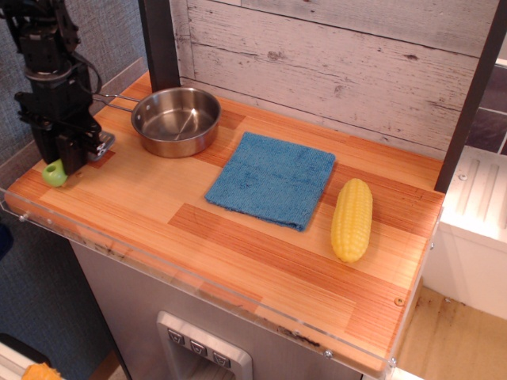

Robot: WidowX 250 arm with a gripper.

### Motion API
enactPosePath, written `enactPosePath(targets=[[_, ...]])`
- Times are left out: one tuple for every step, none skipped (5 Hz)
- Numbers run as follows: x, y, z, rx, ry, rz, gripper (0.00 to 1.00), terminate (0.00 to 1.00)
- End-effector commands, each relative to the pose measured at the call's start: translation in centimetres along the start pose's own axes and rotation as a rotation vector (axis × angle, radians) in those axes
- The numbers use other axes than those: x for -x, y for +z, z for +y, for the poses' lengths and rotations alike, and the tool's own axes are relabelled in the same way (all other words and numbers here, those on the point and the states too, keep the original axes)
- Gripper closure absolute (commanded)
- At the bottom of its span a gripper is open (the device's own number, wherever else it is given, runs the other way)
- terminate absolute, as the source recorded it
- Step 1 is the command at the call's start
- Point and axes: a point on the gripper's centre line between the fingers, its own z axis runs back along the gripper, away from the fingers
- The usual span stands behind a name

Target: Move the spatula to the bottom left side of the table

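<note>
Now we have our pincer (67, 158) clamped on the spatula (55, 173), low over the worktop's (238, 237) left corner, ready for release.

You have the gripper (67, 158) down at the far left end of the table (238, 245), closed around the spatula (57, 172); only the lime-green handle end shows below the black fingers, with a grey bit of blade beside them at the right. Just right of the arm sits the steel pan (176, 120), its thin handle reaching toward the gripper. The blue cloth (272, 179) lies flat mid-table (one corner near the pan), and the yellow corn cob (352, 219) lies to its right, apart from it.
</note>
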Motion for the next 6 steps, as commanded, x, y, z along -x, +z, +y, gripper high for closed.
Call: enactPosePath(targets=[[-0.2,1.9,0.0,-0.01,-0.034,-0.039,0.0,0.0],[-0.1,4.8,-1.2,0.014,-0.051,-0.13,0.0,0.0],[0.0,9.2,-4.3,0.034,-0.113,-0.21,0.0,0.0],[-0.4,11.4,-8.4,0.13,-0.117,-0.23,0.0,0.0],[-1.1,11.2,-11.2,0.115,-0.057,-0.202,0.0,0.0],[-0.9,10.2,-12.3,0.103,-0.031,-0.158,0.0,0.0]])
